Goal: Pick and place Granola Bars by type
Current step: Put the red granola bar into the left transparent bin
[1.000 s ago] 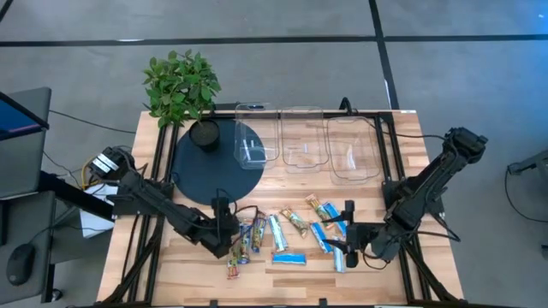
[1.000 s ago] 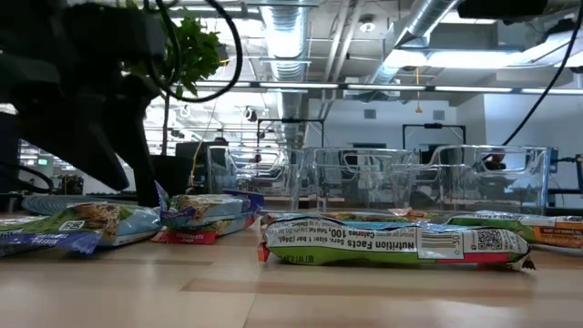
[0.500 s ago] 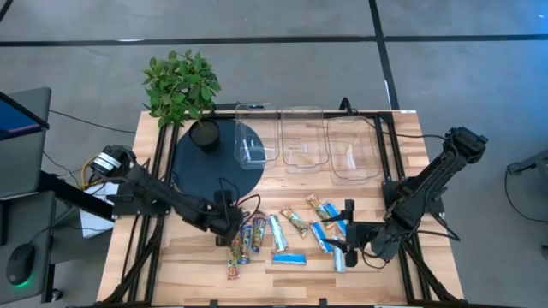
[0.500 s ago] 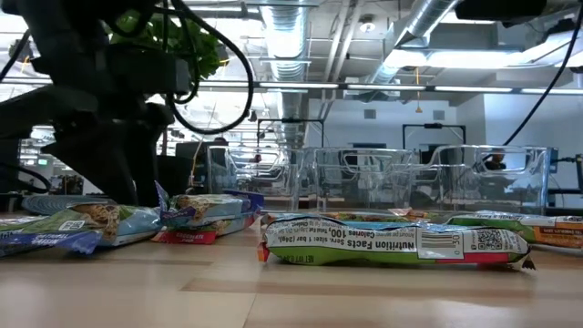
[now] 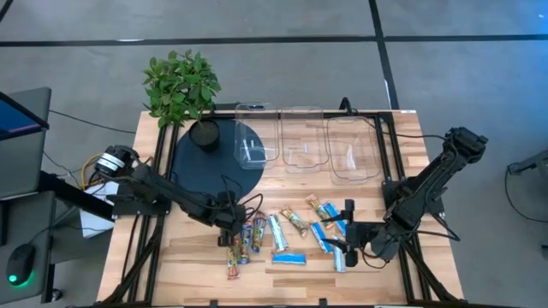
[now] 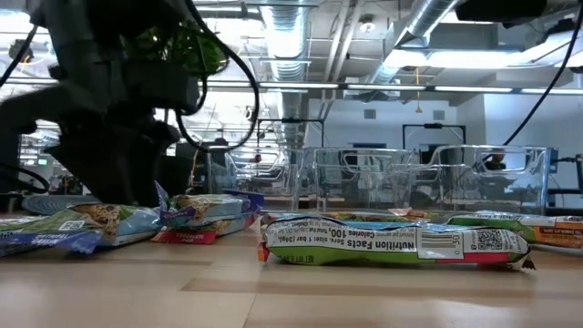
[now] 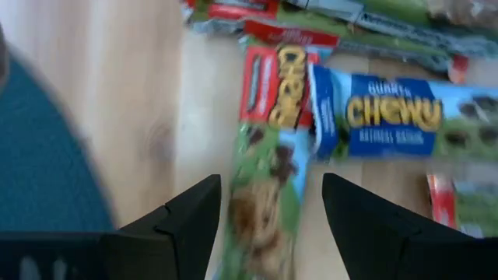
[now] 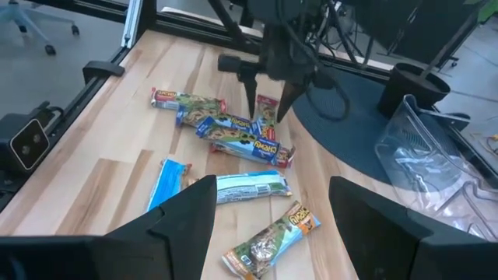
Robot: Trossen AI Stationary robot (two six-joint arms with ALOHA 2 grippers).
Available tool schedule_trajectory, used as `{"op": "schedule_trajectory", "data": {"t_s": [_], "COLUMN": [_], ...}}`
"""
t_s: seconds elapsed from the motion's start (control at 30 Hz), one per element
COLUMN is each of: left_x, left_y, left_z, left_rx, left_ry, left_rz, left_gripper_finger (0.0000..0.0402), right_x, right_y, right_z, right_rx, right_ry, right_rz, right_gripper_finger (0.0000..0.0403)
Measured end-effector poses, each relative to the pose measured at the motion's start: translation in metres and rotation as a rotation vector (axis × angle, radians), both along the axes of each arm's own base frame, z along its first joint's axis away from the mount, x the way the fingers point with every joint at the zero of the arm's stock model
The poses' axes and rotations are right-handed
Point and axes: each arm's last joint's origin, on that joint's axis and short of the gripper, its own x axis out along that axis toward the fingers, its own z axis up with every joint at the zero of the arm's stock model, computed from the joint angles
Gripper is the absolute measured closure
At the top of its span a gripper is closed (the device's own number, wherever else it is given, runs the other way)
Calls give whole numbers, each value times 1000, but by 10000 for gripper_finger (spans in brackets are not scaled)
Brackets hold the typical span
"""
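The left hand [image 5: 228, 224] hangs over the left end of the bar pile on the wooden desk [image 5: 188, 257], its two dark fingers [image 7: 191, 210] spread apart with nothing between them. Straight under the gap lies a green-wrapped bar [image 7: 261, 198] with a red end panel and yellow lettering too blurred to read in full. Touching it on one side is a blue bar [image 7: 389, 124] whose wrapper reads "CHEWY" in yellow, with a smaller word above it that cannot be made out.

The right hand [image 5: 348, 246] is held high at the right end of the pile, its fingers [image 8: 183, 214] wide open and empty, pointing across the desk at the scattered Granola Bars [image 5: 282, 235]. These lie loose near the front edge of the desk, some overlapping. In the low view the nearest bar [image 6: 392, 241] lies flat with its white panel facing the camera, reading "Nutrition Facts" and "Calories 100", beside a barcode and a QR mark.

Three clear tubs [image 5: 304, 145] stand in a row at the back, beside a round dark mat [image 5: 197, 167] carrying a potted plant [image 5: 180, 85].
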Motion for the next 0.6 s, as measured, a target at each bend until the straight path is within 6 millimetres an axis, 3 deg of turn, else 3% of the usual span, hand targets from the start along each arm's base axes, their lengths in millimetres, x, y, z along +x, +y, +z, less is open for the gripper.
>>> {"op": "schedule_trajectory", "data": {"t_s": [0.27,0.6], "left_x": [3,2], "left_y": [-2,-2], "left_z": [-8,-10], "left_rx": [-9,-13], "left_ry": [25,44], "left_rz": [-5,-1], "left_gripper_finger": [194,293], "right_x": [0,0], "right_y": [-1,-1], "right_z": [-1,-1], "right_rx": [1,9], "right_ry": [7,6], "right_rz": [-3,-7], "right_gripper_finger": [159,159]}}
